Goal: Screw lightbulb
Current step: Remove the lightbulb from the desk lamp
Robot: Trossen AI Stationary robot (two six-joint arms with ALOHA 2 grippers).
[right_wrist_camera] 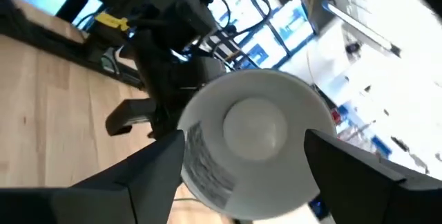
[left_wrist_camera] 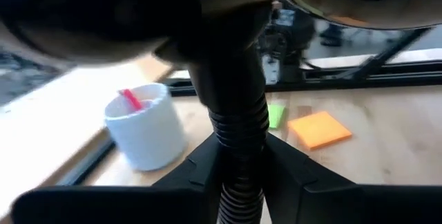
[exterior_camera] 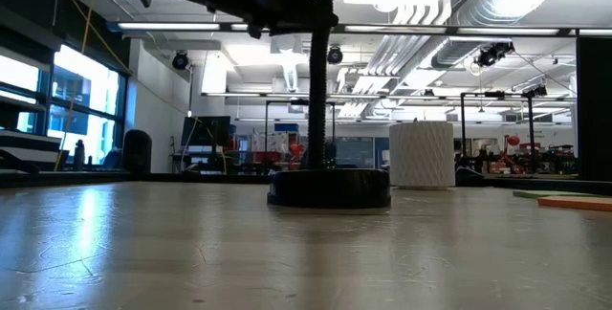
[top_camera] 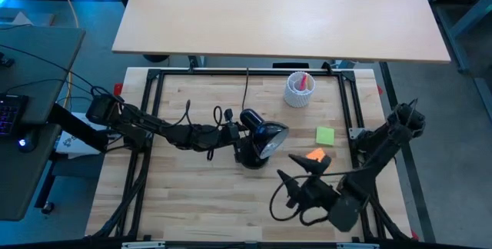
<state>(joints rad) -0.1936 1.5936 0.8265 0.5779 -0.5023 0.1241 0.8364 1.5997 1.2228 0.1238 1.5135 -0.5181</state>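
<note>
A black desk lamp (top_camera: 257, 143) stands on its round base (exterior_camera: 330, 188) at the table's middle. Its round shade (right_wrist_camera: 252, 141) faces my right gripper. The white frosted lightbulb (right_wrist_camera: 254, 126) sits inside the shade, and its screw base is hidden. My left gripper (top_camera: 234, 132) reaches in from the left and is shut on the lamp's neck. My right gripper (top_camera: 288, 168) is open, just near-right of the shade. In the right wrist view (right_wrist_camera: 243, 141) its two fingers stand on either side of the shade, and I see no touch. My left gripper pinches the lamp's ribbed flexible neck (left_wrist_camera: 238, 131) between its two fingers (left_wrist_camera: 190, 172), below the shade. The fingers come level from the table's left and lie across the neck. The lamp stands on its base on the table.
A white ribbed cup (top_camera: 299, 89) with a red thing in it stands at the far right, and it also shows in the left wrist view (left_wrist_camera: 146, 133). A green sticky pad (top_camera: 325, 135) and an orange one (top_camera: 316, 155) lie right of the lamp. The lamp's cord (top_camera: 247, 87) runs toward the far edge.
</note>
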